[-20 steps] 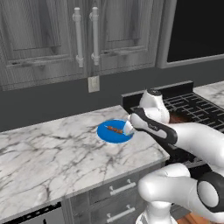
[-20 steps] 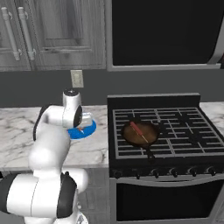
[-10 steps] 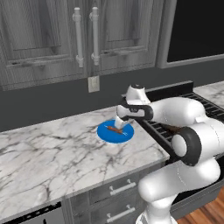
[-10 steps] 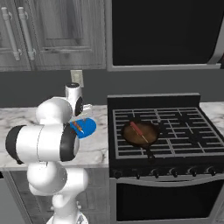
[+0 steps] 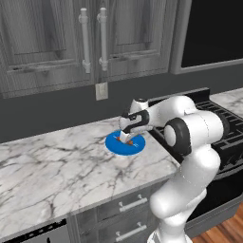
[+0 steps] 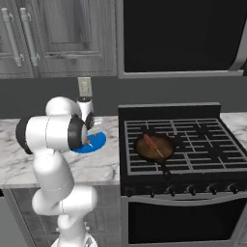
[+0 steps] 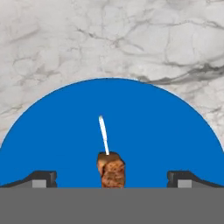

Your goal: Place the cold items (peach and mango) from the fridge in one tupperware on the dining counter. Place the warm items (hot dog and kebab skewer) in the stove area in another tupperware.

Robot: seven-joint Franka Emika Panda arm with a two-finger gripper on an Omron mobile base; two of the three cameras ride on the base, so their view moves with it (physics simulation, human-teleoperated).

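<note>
- The white arm's two-finger gripper point(image 5: 127, 137) hangs low over the round blue plate point(image 5: 125, 144) on the white marble counter point(image 5: 57, 166), just left of the black gas stove point(image 6: 176, 144).
- From the hand camera, the two dark fingertips point(image 7: 41, 178) stand far apart at the bottom corners, jaws as wide as they go, with nothing between them pinched.
- Right between those tips lies the kebab skewer point(image 7: 109, 157): a brown chunk of meat with a thin white stick poking out, resting on the blue plate point(image 7: 65, 131) and free of both fingers.
- In the left base view the skewer point(image 5: 129, 141) shows as a small brown-orange sliver on the plate, directly under the hand.
- Over on the stove, a dark round frying pan point(image 6: 154, 147) sits on the grates with the reddish hot dog point(image 6: 152, 144) lying in it, well apart from the gripper point(image 6: 89, 137).
- Grey cabinet doors point(image 5: 61, 38) hang above the counter, with a pale wall socket point(image 5: 101, 91) below them.
</note>
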